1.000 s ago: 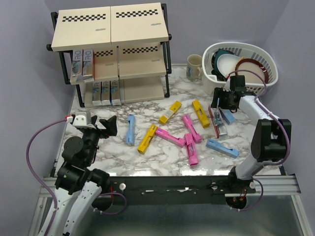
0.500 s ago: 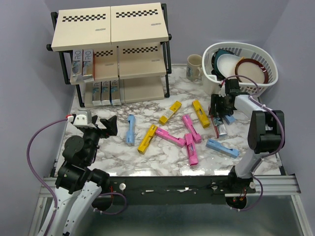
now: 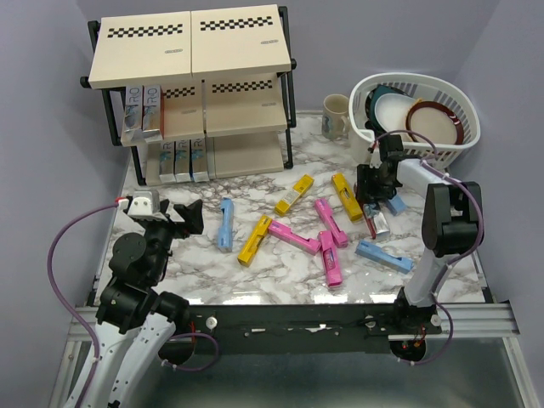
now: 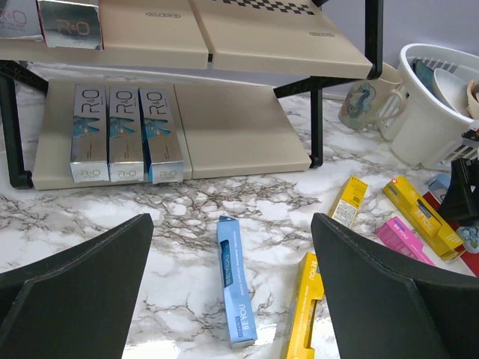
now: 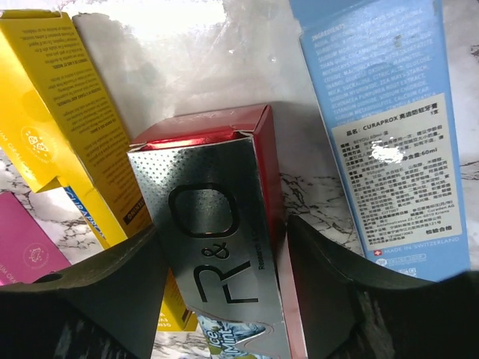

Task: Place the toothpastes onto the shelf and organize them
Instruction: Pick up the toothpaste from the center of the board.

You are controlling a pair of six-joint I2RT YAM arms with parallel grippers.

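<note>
The silver carton has a red top end and a red right side. The right wrist view cuts off its lower end. The right gripper straddles it, a dark finger close against each long side. Whether they press it cannot be told. A yellow carton lies to one side and a light blue carton to the other, both cropped.

From above, the gripper hides much of the silver carton; only its near end sticks out, on the marble table near the white basket and the mug. That view also shows the scatter of pink, yellow and blue cartons at mid-table.

The left gripper hangs wide open over the table's left side, holding nothing. Its camera shows three silver-blue cartons side by side on the lowest board of the shelf, and two more on the middle board, cropped there.
</note>
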